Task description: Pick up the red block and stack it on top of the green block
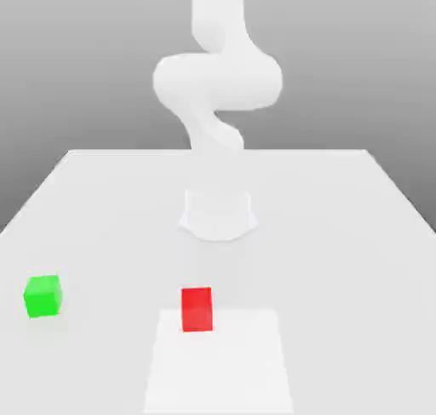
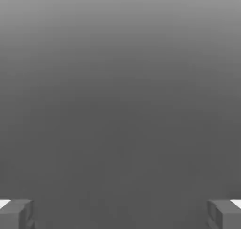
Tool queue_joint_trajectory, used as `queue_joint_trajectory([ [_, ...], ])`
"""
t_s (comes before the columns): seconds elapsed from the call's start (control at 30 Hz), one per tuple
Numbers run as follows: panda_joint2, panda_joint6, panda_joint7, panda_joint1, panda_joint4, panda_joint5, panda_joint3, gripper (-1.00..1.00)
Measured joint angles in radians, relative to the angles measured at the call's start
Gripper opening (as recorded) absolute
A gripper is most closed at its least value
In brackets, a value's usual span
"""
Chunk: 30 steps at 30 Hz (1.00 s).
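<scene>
Well apart, fingers [image 2: 19, 214] spread wide, red block [image 1: 197, 309] on table [image 1: 341, 234]

Open table [image 1: 341, 234] all around red block [image 1: 197, 309], green block [image 1: 43, 296] well apart.

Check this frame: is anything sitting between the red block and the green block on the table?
Nothing visible does. The red block and the green block stand apart on the table, green toward the exterior view's left, with only bare surface between them. Nothing rests on the green block.
</scene>
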Motion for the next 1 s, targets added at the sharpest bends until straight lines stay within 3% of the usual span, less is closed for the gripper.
queue_joint_trajectory([
  [0.53, 0.517, 0.407, -0.125, -0.020, -0.517, -0.029, -0.072, 0.00],
  [0.77, 0.870, 0.690, -0.207, -0.050, -0.543, 0.056, -0.033, 0.00],
  [0.8, 0.902, 0.718, -0.212, -0.061, -0.539, 0.062, -0.020, -1.00],
  [1.0, 0.919, 0.732, -0.211, -0.068, -0.537, 0.061, -0.013, -1.00],
])
